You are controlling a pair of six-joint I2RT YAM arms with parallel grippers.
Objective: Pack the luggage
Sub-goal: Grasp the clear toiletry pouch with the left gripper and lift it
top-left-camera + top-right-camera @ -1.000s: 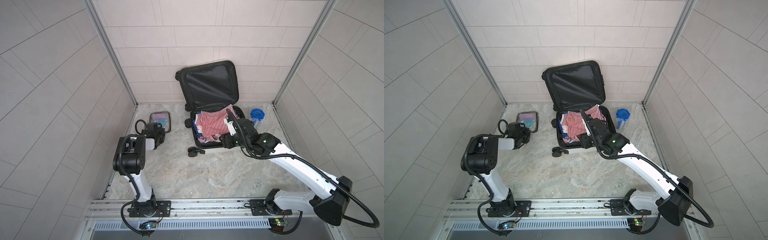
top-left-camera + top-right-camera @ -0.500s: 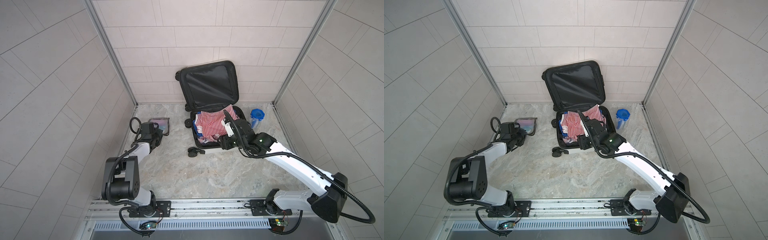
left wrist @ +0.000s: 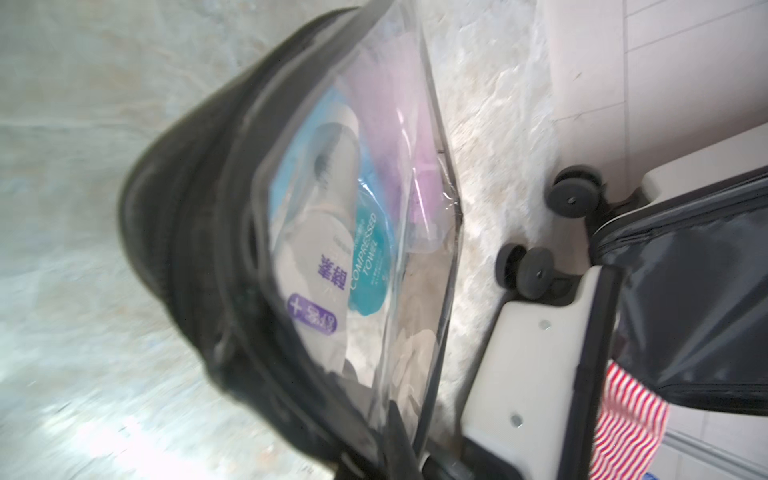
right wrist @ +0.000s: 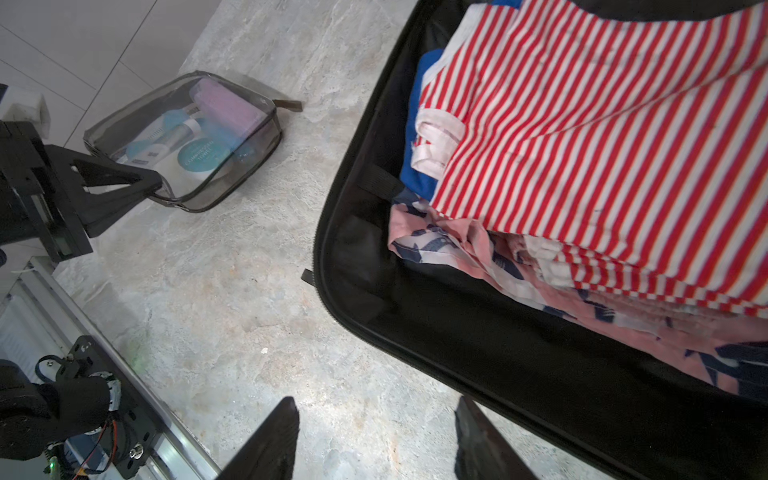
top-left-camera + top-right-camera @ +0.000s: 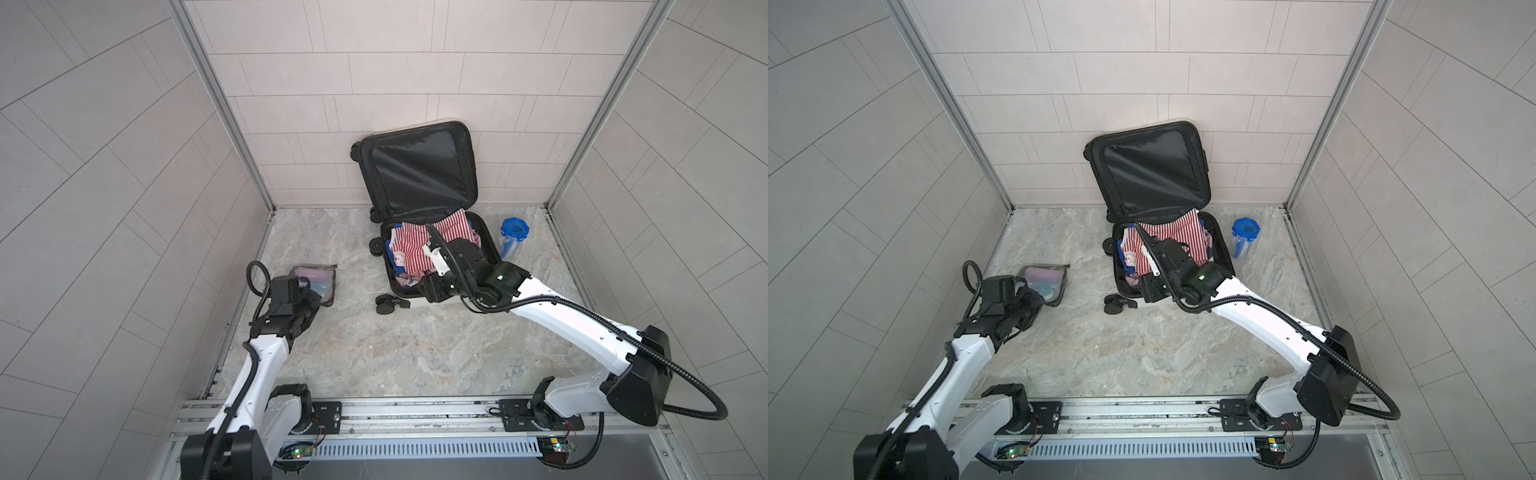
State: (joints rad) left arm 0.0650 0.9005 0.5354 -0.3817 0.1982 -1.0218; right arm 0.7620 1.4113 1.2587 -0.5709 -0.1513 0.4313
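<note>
Left pincer (image 4: 154,185): jaws together, clamped on the dark trim at one corner of the clear toiletry pouch (image 5: 318,282). The wrist sits over the pouch's near end in both top views, close to the left edge of the desk (image 5: 395,340).

Right pincer (image 4: 374,440): jaws apart, holding nothing. One of the fingers (image 4: 274,436) hangs over bare desk, while the other is at the near rim of the luggage. Whether that finger touches the rim cannot be told.

Toiletry pouch: lies at the left side of the desk, well apart from the luggage. Through the clear wall the left wrist view shows a teal pack (image 3: 370,266) printed "COMPRESSED TOWEL", a white tube (image 3: 316,266) with purple characters, a light blue item and a pink-purple item (image 3: 395,104).

Luggage (image 5: 415,174): open, right of the desk's middle, at the back edge. The lid stands up against the back wall with its black lining facing forward. The base lies flat on the desk, with its black wheels (image 5: 386,303) on the left side. The base holds a red-and-white striped garment (image 4: 602,145) on top, a blue garment (image 4: 417,183) under its edge and a pink cloth with dark blue print (image 4: 478,243) beneath.

Clear container with blue lid (image 5: 514,235): upright just beside the luggage's right side, near the back right corner.
</note>
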